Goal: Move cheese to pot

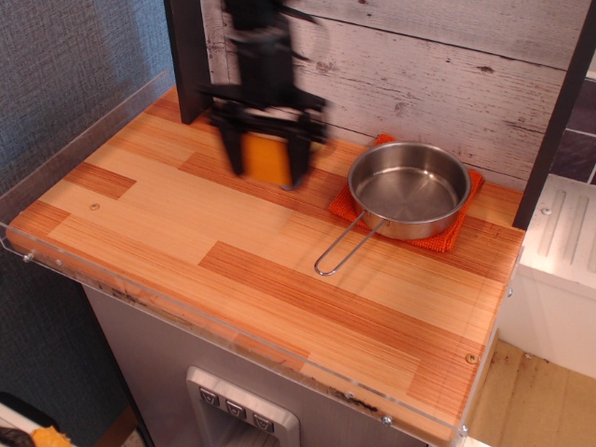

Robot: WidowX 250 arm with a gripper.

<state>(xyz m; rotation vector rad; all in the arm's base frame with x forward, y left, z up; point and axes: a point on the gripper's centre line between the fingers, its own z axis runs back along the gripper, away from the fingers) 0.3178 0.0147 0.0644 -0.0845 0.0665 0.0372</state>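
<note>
My gripper [267, 160] hangs above the back middle of the wooden counter, motion-blurred, shut on the cheese [267, 158], whose orange side shows between the black fingers. The cheese is held clear of the counter. The pot [410, 189], a shallow shiny steel pan with a long wire loop handle [343, 248], stands empty on an orange cloth [453, 233] to the right of the gripper. The gripper is left of the pot's rim, not over it.
The small grey-and-blue scoop is hidden behind the gripper. A dark post [189, 58] stands at the back left and another [559, 112] at the right. A clear plastic lip [233, 335] runs along the front edge. A white plank wall [419, 56] backs the counter.
</note>
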